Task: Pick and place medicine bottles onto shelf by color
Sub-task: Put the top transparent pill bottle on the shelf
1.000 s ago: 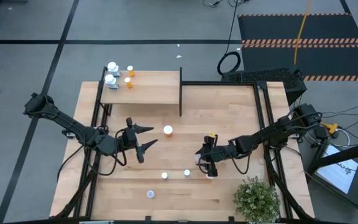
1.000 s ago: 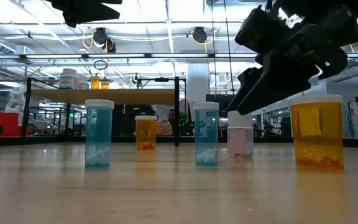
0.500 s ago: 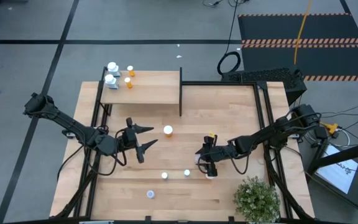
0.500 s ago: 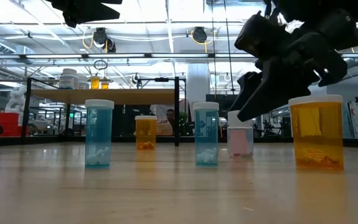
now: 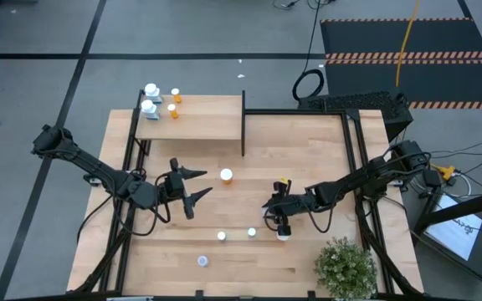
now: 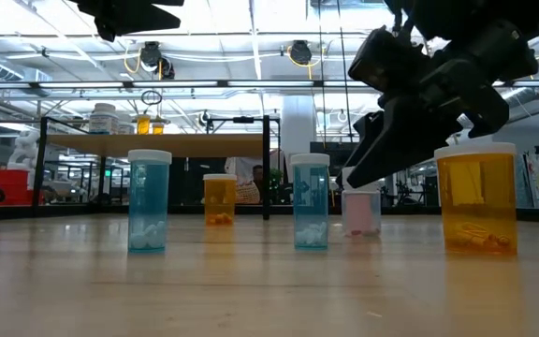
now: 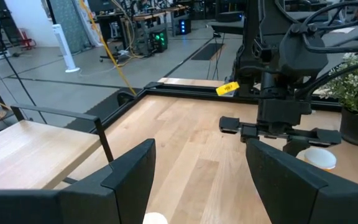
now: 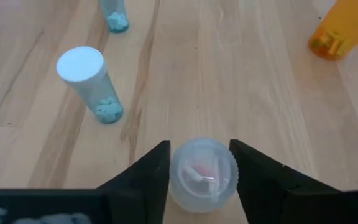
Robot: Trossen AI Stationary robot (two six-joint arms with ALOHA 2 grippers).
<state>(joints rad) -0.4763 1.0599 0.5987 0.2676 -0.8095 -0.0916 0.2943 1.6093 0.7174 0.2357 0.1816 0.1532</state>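
Medicine bottles (image 6: 149, 199) stand on light-wood tabletop (image 6: 251, 281), workshop behind.

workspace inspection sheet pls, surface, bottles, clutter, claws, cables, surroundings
surface: light-wood table, upright bottles spread over its near half
job's things: shelf carries four bottles at its far-left end; pale capped bottle stands between the right claw's fingers; blue bottles and two orange bottles wait on the table
clutter: potted plant at the table's near-right corner
claws: right claw straddles the pale bottle, contact unclear; left claw open, empty, above the table
cables: black coil and yellow cable on the floor
surroundings: striped floor mat
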